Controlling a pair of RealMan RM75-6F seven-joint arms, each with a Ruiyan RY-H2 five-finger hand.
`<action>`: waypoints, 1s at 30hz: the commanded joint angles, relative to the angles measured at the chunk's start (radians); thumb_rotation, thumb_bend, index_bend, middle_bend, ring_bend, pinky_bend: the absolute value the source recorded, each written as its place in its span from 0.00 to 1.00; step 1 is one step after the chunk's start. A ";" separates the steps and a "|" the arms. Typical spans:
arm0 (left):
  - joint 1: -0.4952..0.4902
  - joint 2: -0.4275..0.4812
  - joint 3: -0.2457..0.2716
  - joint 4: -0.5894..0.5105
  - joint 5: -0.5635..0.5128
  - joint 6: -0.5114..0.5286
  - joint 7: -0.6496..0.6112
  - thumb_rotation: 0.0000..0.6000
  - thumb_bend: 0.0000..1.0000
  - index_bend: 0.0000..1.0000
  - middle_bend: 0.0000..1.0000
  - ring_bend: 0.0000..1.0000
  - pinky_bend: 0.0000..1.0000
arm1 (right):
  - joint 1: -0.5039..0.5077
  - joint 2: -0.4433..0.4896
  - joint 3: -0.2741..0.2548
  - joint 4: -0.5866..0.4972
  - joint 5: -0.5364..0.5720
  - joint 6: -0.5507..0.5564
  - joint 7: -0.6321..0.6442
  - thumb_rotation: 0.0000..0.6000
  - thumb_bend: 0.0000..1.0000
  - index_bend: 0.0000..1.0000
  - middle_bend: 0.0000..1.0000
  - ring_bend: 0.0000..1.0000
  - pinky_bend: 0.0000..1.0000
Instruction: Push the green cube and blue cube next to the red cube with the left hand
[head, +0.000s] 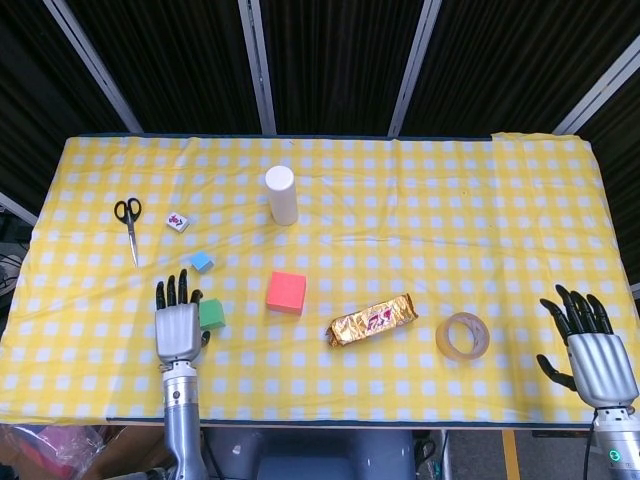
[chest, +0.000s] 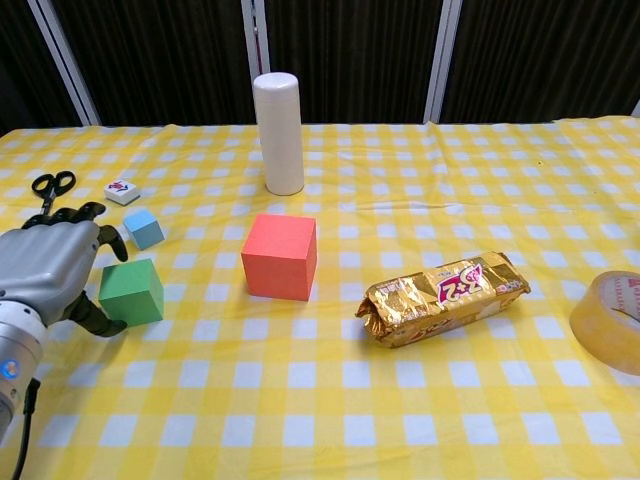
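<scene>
Surface: a table (head: 520, 200) covered by a yellow and white checked cloth.
Far left: black-handled scissors (head: 129, 224) and a small white tile (head: 177, 221) just right of them.
Back centre: a white cylinder (head: 281, 194), upright.
Cubes: a small blue cube (head: 202, 262), a green cube (head: 212, 314) nearer the front, a larger red cube (head: 286, 292) to their right, all apart.
Front centre: a gold snack packet (head: 373, 319), lying at a slant.
Front right: a roll of clear tape (head: 462, 336), lying flat.

left hand (head: 177, 328) beside green cube (head: 211, 314)
</scene>
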 joint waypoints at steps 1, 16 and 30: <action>-0.002 -0.005 -0.001 0.007 -0.002 -0.003 0.002 1.00 0.19 0.33 0.00 0.00 0.00 | 0.000 0.000 0.000 0.000 0.000 -0.001 -0.001 1.00 0.32 0.16 0.00 0.00 0.00; -0.008 -0.024 -0.004 0.035 0.006 -0.001 -0.001 1.00 0.24 0.35 0.00 0.00 0.00 | 0.000 0.002 -0.001 -0.002 0.001 0.001 -0.002 1.00 0.32 0.16 0.00 0.00 0.00; -0.009 -0.036 -0.008 0.049 0.002 0.003 0.022 1.00 0.36 0.38 0.00 0.00 0.00 | -0.001 0.007 0.000 -0.008 0.005 0.000 -0.004 1.00 0.32 0.16 0.00 0.00 0.00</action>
